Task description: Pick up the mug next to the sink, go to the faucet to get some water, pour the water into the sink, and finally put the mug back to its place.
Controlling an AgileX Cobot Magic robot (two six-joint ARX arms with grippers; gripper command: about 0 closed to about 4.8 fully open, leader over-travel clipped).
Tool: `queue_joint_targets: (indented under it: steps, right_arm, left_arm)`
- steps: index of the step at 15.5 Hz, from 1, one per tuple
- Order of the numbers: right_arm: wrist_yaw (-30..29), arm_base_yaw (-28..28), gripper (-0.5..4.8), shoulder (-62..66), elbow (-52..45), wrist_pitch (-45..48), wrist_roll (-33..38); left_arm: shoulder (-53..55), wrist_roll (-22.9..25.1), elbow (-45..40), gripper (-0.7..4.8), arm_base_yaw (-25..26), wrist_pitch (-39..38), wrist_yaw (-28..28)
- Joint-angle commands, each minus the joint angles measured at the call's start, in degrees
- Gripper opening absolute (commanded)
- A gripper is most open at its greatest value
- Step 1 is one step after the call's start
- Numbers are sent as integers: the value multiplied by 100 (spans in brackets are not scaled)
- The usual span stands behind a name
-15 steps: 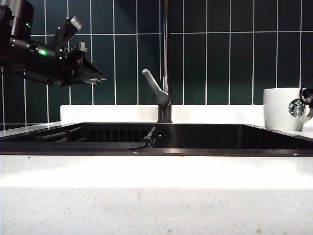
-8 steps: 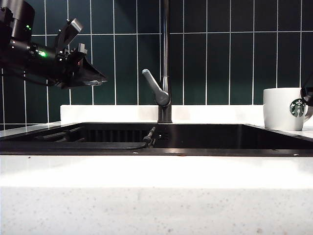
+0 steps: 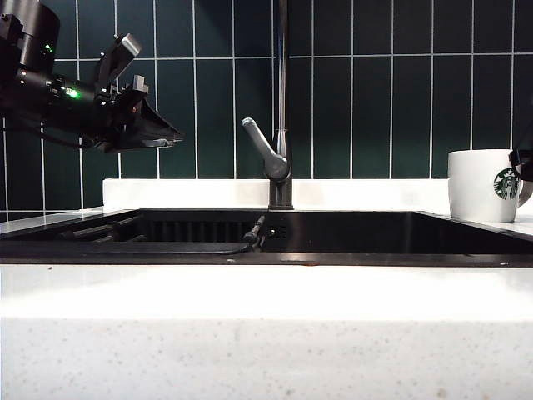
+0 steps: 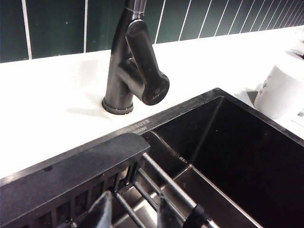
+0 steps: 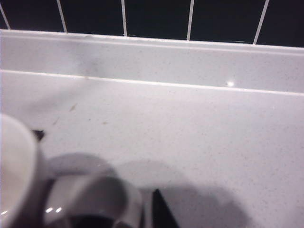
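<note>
The white mug (image 3: 481, 185) with its green logo stands upright on the counter to the right of the sink (image 3: 333, 258). In the right wrist view the mug (image 5: 14, 175) is close up, and my right gripper (image 5: 126, 216) is open around its handle (image 5: 95, 194), with one dark fingertip (image 5: 159, 211) just outside the loop. That gripper (image 3: 525, 167) barely shows at the exterior view's right edge. The dark faucet (image 3: 283, 100) rises behind the basin's middle. My left gripper (image 3: 171, 132) hovers open and empty above the sink's left end, and its wrist view shows it (image 4: 135, 213) over the slatted rack (image 4: 71, 171).
The faucet's lever (image 3: 262, 148) angles up to the left. The black-capped end (image 3: 254, 229) of the rack's metal rods shows in the basin. Dark green tiles (image 3: 375, 108) back the white speckled counter (image 3: 266, 333). The left wrist view also shows the faucet (image 4: 126, 61), the sink (image 4: 228, 156) and the mug (image 4: 285, 90).
</note>
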Motion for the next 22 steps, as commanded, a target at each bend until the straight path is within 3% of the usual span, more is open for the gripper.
queue_joint_targets:
  steps: [1, 4, 6, 15, 18, 22]
  right_arm:
    - [-11, 7, 118, 125, 101, 118, 22]
    - [-9, -2, 30, 122, 118, 144, 22]
    - [-11, 0, -1, 122, 118, 144, 24]
    - [-160, 24, -1, -739, 127, 203, 264]
    - [-420, 378, -1, -1200, 337, -240, 691]
    - [-518, 1252, -1, -1390, 1040, -1408, 678]
  left_arm:
    - [-17, -20, 13, 120, -11, 26, 179]
    - [-17, -17, 13, 120, -11, 26, 175]
    - [-17, -20, 13, 120, -11, 26, 175]
    - [-20, -356, 251, 121, -15, 28, 651]
    - [72, -352, 824, 122, -15, -133, 667]
    - [472, -337, 1408, 122, -15, -319, 686]
